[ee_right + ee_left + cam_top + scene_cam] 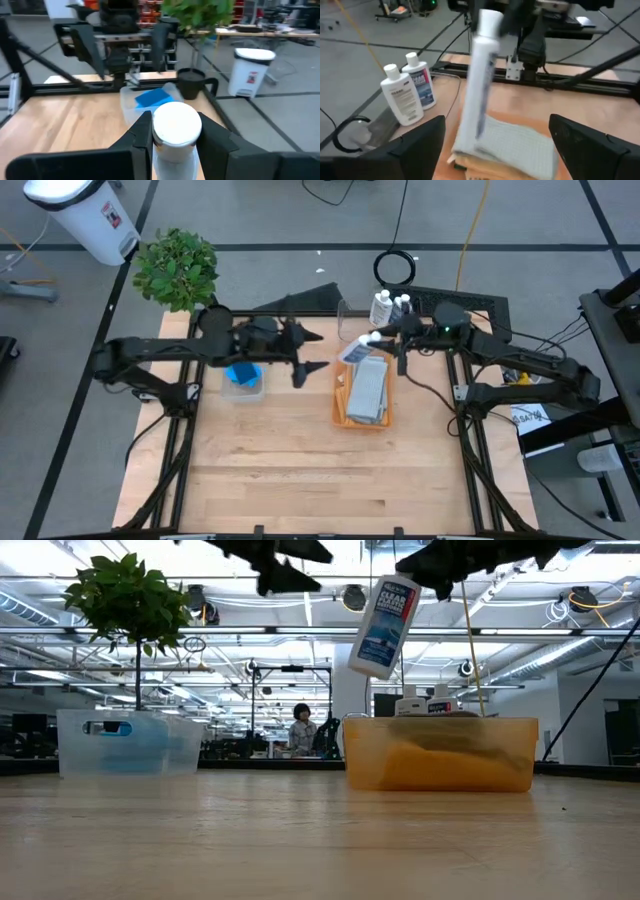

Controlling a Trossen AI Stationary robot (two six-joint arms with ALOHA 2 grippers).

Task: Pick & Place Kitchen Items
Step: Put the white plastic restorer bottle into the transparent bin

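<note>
Bottle [384, 625] hangs tilted in the air, clenched at its white cap by the right hand [175, 131]; its long axis slants down toward the orange tray [440, 753], which lies just below it with a grey cloth [368, 388] already inside; standing it by the other bottles looks like the next move. Left hand [302, 351] hovers released between the tray and the clear bin [243, 386] of blue sponges [243, 373]; two more bottles [409, 92] stand at the counter's back edge.
</note>
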